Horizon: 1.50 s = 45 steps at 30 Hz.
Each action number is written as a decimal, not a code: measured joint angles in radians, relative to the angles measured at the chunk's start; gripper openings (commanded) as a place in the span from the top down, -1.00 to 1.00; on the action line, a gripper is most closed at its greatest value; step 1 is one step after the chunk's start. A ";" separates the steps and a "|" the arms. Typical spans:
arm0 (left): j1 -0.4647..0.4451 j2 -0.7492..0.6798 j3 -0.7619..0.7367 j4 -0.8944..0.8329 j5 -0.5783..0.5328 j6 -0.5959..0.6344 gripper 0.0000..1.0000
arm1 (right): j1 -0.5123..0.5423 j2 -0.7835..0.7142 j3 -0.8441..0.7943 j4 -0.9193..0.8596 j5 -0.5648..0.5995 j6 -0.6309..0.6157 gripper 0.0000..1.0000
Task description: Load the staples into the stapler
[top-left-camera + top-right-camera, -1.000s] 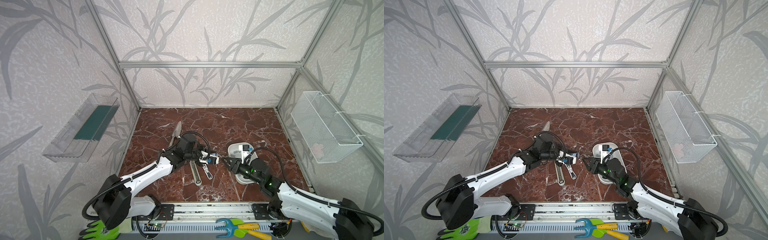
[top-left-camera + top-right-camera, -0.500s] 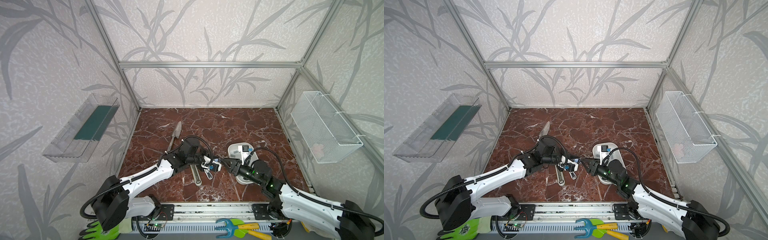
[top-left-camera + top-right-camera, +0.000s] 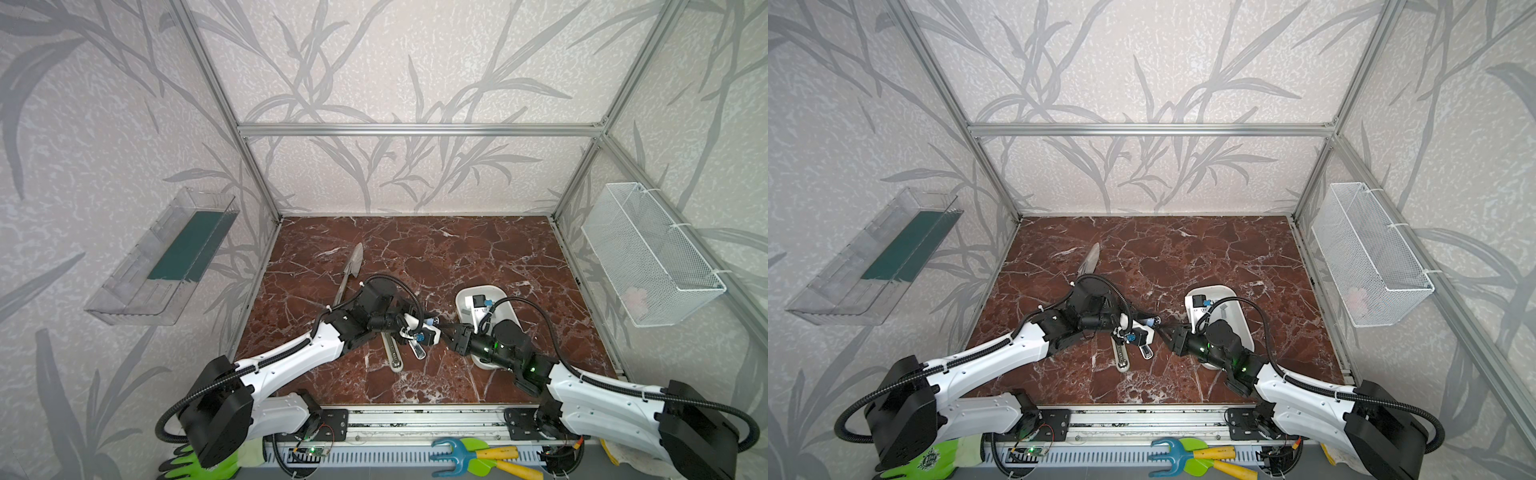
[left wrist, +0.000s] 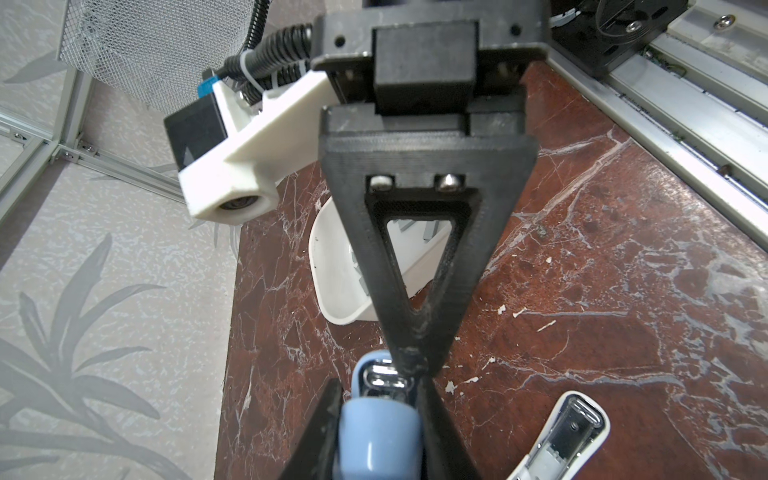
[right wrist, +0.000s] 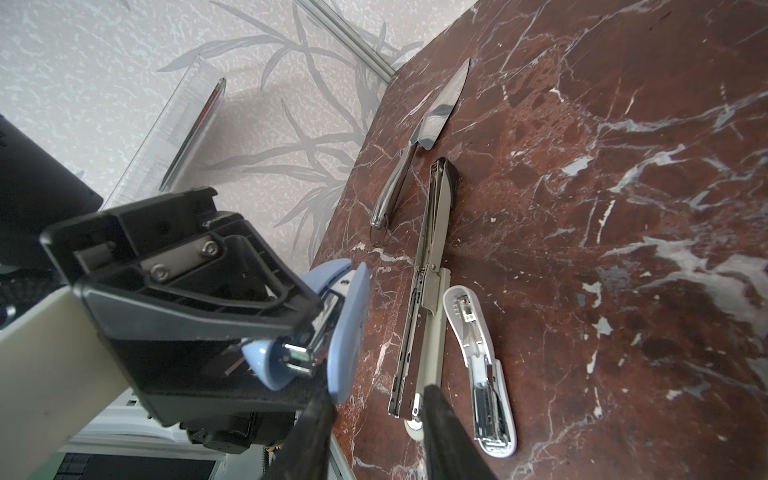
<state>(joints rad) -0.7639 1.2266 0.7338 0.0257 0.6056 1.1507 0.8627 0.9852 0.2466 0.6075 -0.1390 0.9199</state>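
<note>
My left gripper is shut on a small blue stapler, holding it above the table with its metal staple channel facing my right gripper. In both top views it hangs at mid-table. My right gripper is open, its jaws a little apart with nothing between them. One fingertip touches the front end of the blue stapler. The staples, grey strips, lie in the white tray behind the right gripper.
A long grey stapler lies opened flat on the marble table, with a small white stapler open beside it. A steel knife lies farther back. A wire basket hangs on the right wall, a clear shelf on the left.
My right gripper's jaws have narrowed and its tip has come up against the blue stapler. My left gripper has dipped slightly, still holding the stapler.
</note>
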 measured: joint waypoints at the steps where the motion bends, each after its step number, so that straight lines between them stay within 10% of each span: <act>1: 0.000 0.000 0.000 -0.002 0.005 0.001 1.00 | 0.000 0.001 0.000 0.002 -0.002 0.000 0.28; 37: -0.028 -0.002 -0.015 0.013 0.100 0.027 1.00 | 0.010 -0.056 -0.059 0.077 -0.015 0.102 0.42; 45: -0.028 -0.001 -0.018 0.021 0.097 0.024 1.00 | 0.014 -0.046 -0.059 0.108 -0.020 0.113 0.79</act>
<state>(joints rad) -0.7921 1.2259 0.7158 0.0467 0.7025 1.1751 0.8768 0.9390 0.1875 0.7151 -0.1589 1.0332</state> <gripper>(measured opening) 0.257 0.138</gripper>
